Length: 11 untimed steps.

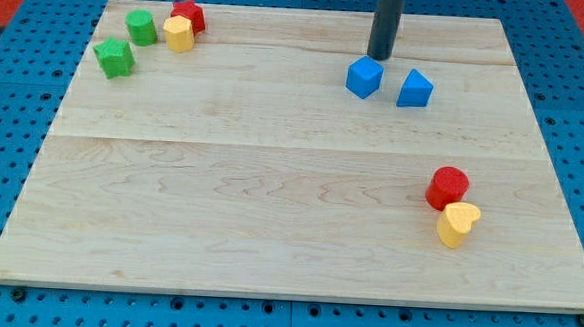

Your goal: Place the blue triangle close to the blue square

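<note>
Blue triangle (414,89) is seen in the upper right of the frame, just beside the blue square (364,77), a narrow gap being left between them. No jaws are carried, only a rod; my tip (380,57) is set just above the blue square, near its upper edge. The goal is judged nearly or already met. If my tip is driven downward from here, the blue square may be shoved away from the blue triangle and the pair split. A sideways sweep toward the frame's right could likewise knock the blue triangle off toward the wooden board's (270,202) edge.
</note>
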Tool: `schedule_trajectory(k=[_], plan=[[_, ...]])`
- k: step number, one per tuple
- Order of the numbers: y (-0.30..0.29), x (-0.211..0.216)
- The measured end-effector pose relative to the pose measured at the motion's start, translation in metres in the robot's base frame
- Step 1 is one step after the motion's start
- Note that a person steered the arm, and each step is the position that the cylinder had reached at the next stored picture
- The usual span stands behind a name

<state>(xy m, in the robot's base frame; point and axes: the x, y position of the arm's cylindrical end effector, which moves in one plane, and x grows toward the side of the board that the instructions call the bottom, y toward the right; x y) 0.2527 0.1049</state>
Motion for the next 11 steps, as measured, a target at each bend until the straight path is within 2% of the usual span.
schedule_trajectory(k=[1,2,3,4,5,6,7,8,10,11], plan=[[-0.026,-0.004],[-0.029,0.025],[0.025,0.052],[0.036,0.043],[0.109,0.034],[0.13,0.081],[0.095,0.095],[0.078,0.079],[0.019,0.079],[0.075,0.074]])
